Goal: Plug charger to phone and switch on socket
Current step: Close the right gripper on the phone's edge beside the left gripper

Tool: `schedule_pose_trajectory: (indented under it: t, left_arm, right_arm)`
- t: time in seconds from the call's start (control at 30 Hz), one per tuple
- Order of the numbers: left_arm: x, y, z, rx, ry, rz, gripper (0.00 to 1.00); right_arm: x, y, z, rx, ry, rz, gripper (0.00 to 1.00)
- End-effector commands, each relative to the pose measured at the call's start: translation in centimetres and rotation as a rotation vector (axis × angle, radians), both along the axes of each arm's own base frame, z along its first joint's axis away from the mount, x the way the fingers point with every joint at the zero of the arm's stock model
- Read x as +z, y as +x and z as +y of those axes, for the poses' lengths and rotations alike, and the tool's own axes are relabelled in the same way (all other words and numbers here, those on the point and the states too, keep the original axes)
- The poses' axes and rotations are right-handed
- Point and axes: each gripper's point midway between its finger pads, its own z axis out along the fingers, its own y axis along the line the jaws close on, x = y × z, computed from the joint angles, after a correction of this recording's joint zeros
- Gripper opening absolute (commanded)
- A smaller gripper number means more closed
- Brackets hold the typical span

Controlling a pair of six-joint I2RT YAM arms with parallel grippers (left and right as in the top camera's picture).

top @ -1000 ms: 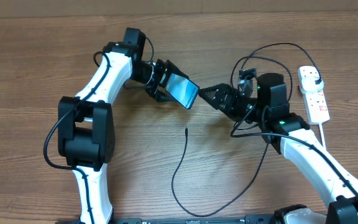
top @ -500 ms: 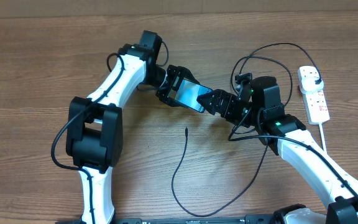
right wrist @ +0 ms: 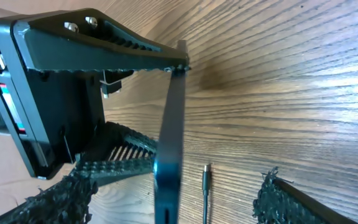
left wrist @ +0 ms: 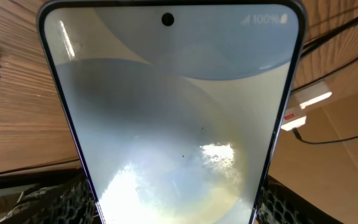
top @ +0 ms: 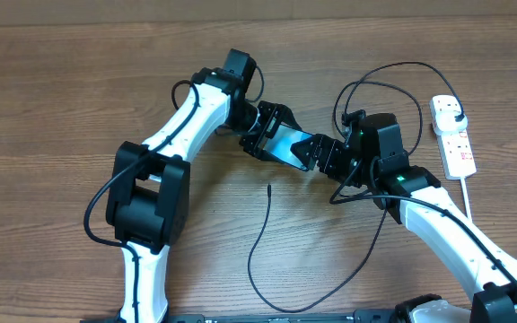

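My left gripper (top: 272, 135) is shut on the phone (top: 287, 145) and holds it above the table, its screen filling the left wrist view (left wrist: 173, 112). My right gripper (top: 318, 153) is open, with a finger on either side of the phone's free end and not touching it. In the right wrist view the phone (right wrist: 169, 143) shows edge-on between the spread fingers (right wrist: 179, 183). The charger's connector tip (top: 269, 187) lies on the table below the phone, also seen in the right wrist view (right wrist: 206, 186). Its black cable (top: 251, 260) loops toward the front. The white socket (top: 454, 139) lies at the far right.
The charger's black plug (top: 457, 115) sits in the socket's far end, and thin black cable loops (top: 393, 76) behind my right arm. The socket's white cord (top: 467, 193) runs toward the front. The wooden table (top: 61, 108) extends to the left.
My left arm has carried the phone to the right and slightly down. My right gripper has barely moved, and its open fingers now straddle the phone's end.
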Motion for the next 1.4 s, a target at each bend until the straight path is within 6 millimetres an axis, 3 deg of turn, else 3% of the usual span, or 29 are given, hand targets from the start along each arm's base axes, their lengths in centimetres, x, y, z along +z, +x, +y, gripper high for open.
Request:
schedule_pose_trajectory:
  t: [0.0,0.4,0.67,1.2,1.37]
  left_arm:
    - [0.6,0.0,-1.2,0.012,-0.012,0.023,0.04]
    - [0.8,-0.8,-3.2,0.017,-0.016,0.046,0.05]
    - [1.0,-1.1,-3.7,0.018,-0.03,0.066,0.04]
    - [1.4,-1.8,-4.7,0.005,-0.05,0.08,0.04]
    - [1.5,-1.8,-5.1,-0.001,-0.055,0.071,0.04]
  right_arm:
    - [1.0,0.8,0.2,-0.003,-0.007,-0.035,0.86]
    - [0.3,1.3,-0.9,-0.058,-0.067,-0.033,0.77]
    - [0.0,1.5,-1.4,-0.08,-0.092,-0.033,0.57]
    - [-0.1,1.5,-1.6,-0.088,-0.1,-0.034,0.33]
    - [-0.3,1.5,-1.8,-0.097,-0.113,-0.027,0.3]
